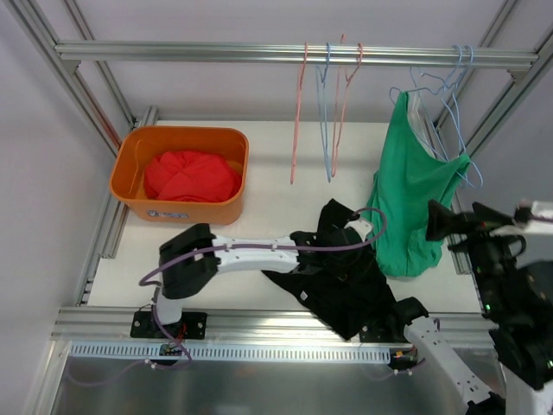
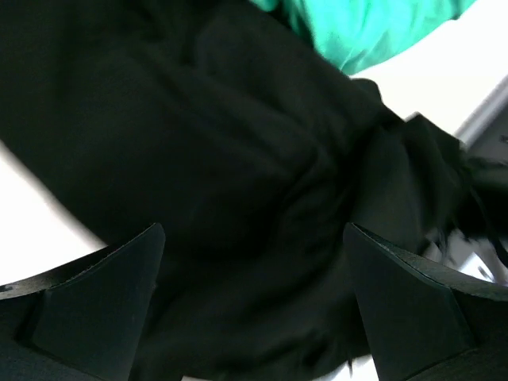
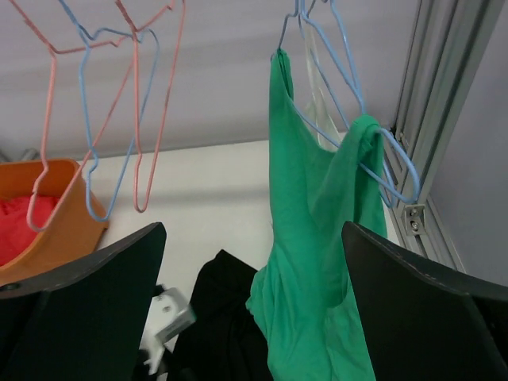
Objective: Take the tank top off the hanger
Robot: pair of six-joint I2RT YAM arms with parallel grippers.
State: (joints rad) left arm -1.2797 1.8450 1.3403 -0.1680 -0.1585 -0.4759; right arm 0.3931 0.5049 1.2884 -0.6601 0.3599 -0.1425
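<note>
A green tank top (image 1: pixel 410 203) hangs from a blue hanger (image 1: pixel 449 104) on the top rail at the right; it also shows in the right wrist view (image 3: pixel 317 238) on the blue hanger (image 3: pixel 373 151). My right gripper (image 1: pixel 441 223) is open, just right of the tank top's lower part, with nothing between its fingers (image 3: pixel 87 302). My left gripper (image 1: pixel 363 229) is open and reaches across a black garment (image 1: pixel 346 277) lying on the table, just left of the green hem. The left wrist view is filled with the black garment (image 2: pixel 222 175), and a strip of green tank top (image 2: pixel 373 32) shows at its top.
An orange bin (image 1: pixel 180 173) with red cloth (image 1: pixel 190 175) stands at the back left. Empty pink and blue hangers (image 1: pixel 328 104) hang from the rail (image 1: pixel 259 54) in the middle. Aluminium frame posts (image 1: pixel 505 95) stand on the right.
</note>
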